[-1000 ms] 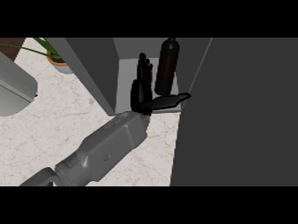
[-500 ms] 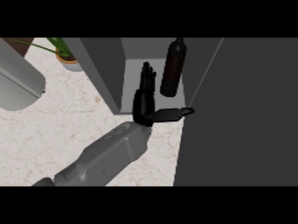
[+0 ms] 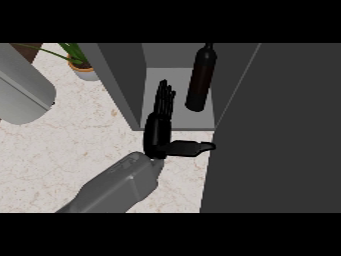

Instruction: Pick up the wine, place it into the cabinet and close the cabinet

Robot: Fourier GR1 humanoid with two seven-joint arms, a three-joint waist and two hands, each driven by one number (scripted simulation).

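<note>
The dark wine bottle (image 3: 200, 80) stands upright inside the grey cabinet (image 3: 125, 85), near its right side. My left hand (image 3: 158, 130) lies just left of the bottle, apart from it. It is open and holds nothing. Its straight fingers (image 3: 163, 95) reach over the cabinet floor, and the thumb sticks out to the right, towards the edge of the dark door (image 3: 284, 130). The door stands open and fills the right of the view. My right hand does not show.
A thick grey forearm (image 3: 14, 87) comes in from the lower left. A potted plant (image 3: 77, 62) stands on the pale marble counter (image 3: 69, 145) left of the cabinet.
My left hand has drawn back a little towards me, away from the bottle. The bottle stays standing in the cabinet.
</note>
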